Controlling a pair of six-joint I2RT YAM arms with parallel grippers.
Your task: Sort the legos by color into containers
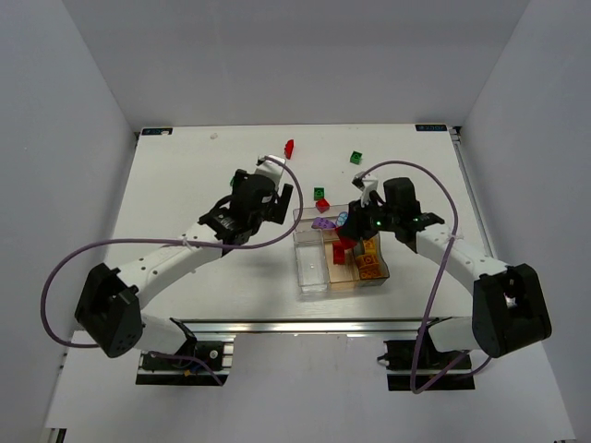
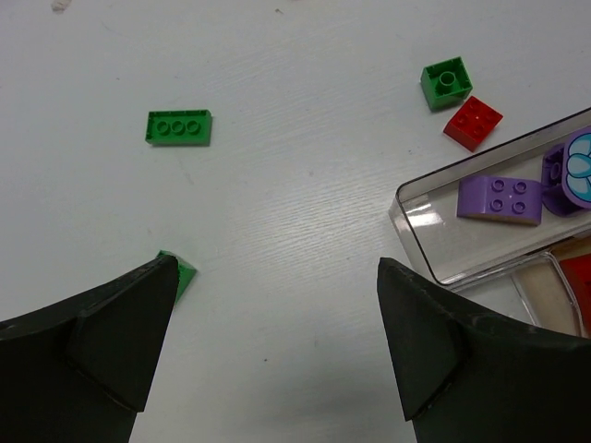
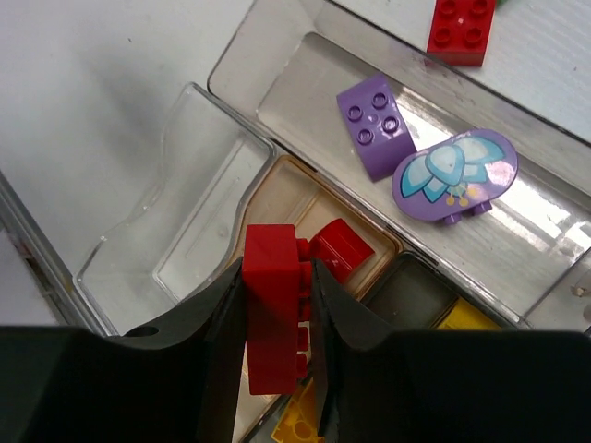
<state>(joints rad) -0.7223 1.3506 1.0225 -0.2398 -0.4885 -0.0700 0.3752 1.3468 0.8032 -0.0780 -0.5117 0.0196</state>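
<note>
Background stuff you've got in shot:
- white worktop (image 1: pixel 185 185), matte, faint streaks up close
- plain white walls (image 1: pixel 277 55) boxing it in left, right, back
- aluminium rail (image 1: pixel 305 325) along near edge
- small dark tag (image 1: pixel 155 131) at far-left corner, matching one far-right
- tiny pale speck (image 1: pixel 213 136) on worktop near far-left corner

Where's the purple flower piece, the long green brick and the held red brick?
Lilac rounded plastic piece with petal print (image 3: pixel 454 175): right wrist view, printed face.
Long green studded plastic brick (image 2: pixel 178 127): left wrist view, middle stud.
Red studded plastic brick (image 3: pixel 272 286): right wrist view, smooth side.
</note>
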